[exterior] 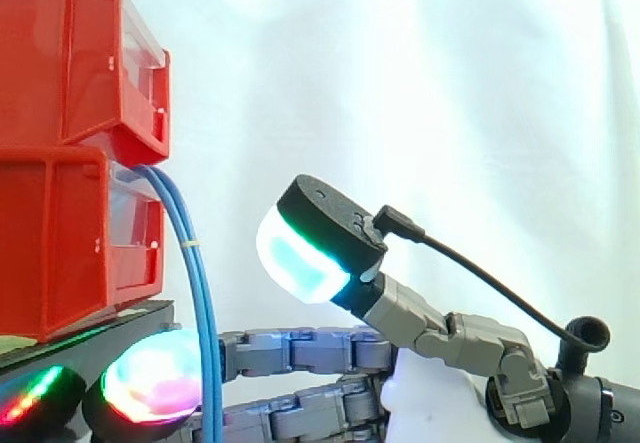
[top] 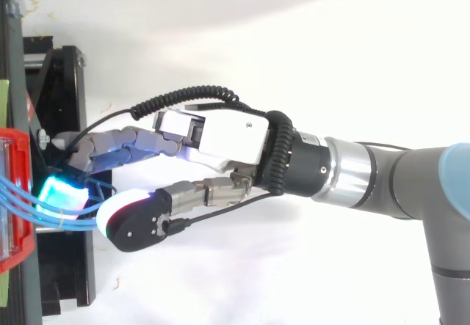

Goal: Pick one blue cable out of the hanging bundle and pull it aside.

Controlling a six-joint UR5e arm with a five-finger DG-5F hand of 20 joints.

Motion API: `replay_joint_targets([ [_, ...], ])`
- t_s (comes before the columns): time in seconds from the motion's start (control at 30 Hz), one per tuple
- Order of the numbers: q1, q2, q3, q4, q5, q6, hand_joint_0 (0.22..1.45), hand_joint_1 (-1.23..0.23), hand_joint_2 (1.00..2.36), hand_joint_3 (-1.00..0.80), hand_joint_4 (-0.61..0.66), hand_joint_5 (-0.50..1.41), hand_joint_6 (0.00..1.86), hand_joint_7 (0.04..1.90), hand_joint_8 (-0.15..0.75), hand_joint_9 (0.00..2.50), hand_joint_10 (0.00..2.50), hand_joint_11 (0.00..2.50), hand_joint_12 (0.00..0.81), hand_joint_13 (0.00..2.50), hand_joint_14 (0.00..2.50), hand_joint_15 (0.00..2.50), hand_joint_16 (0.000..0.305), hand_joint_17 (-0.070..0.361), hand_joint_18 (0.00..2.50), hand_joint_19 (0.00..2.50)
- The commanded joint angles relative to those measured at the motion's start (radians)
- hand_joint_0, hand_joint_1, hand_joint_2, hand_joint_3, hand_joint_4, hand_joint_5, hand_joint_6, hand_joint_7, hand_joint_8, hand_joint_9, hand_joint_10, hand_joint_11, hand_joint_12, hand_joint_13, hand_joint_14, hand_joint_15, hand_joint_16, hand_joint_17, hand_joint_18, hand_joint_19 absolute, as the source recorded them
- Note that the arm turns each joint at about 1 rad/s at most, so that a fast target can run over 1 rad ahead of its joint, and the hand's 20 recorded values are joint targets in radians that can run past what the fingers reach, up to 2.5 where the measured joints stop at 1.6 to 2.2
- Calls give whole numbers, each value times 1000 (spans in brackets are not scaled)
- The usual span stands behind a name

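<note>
Reaching level toward the 2 stacked red bins (exterior: pixel 70 113), the hand (top: pixel 213 138) held nothing: its fingers (top: pixel 125 143) were straight and its thumb (exterior: pixel 300 253) stood lifted well apart from them. The blue cables (exterior: pixel 200 293) hung from between the bins, crossing just in front of the glowing fingertips (exterior: pixel 155 378), a placement that probably let 1 strand be singled out for pinching.

Side view: the red bins (exterior: pixel 80 83) are cut off by the left and top edges. The blue cables (exterior: pixel 205 343) start hidden between the bins and leave through the bottom edge, so their ends are unseen. The hand (exterior: pixel 300 348) is cropped there too, with its lower fingers and palm partly cut away. Top view: the left edge slices the bins. Whether the cyan fingertip (top: pixel 62 193) touches a cable among the loops is unclear.
</note>
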Motion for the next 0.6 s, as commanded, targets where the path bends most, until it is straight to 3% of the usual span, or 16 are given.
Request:
replay_joint_targets([
  [0.0,0,-2,3,-3,-2,6,496,-454,1002,-473,424,-147,503,895,351,603,2,51,403,300,0,38,69,156,452,210],
  [0.57,2,1,20,-5,-5,30,535,-516,1008,-426,345,-108,503,1145,343,657,2,95,390,367,1,66,65,146,507,249],
])
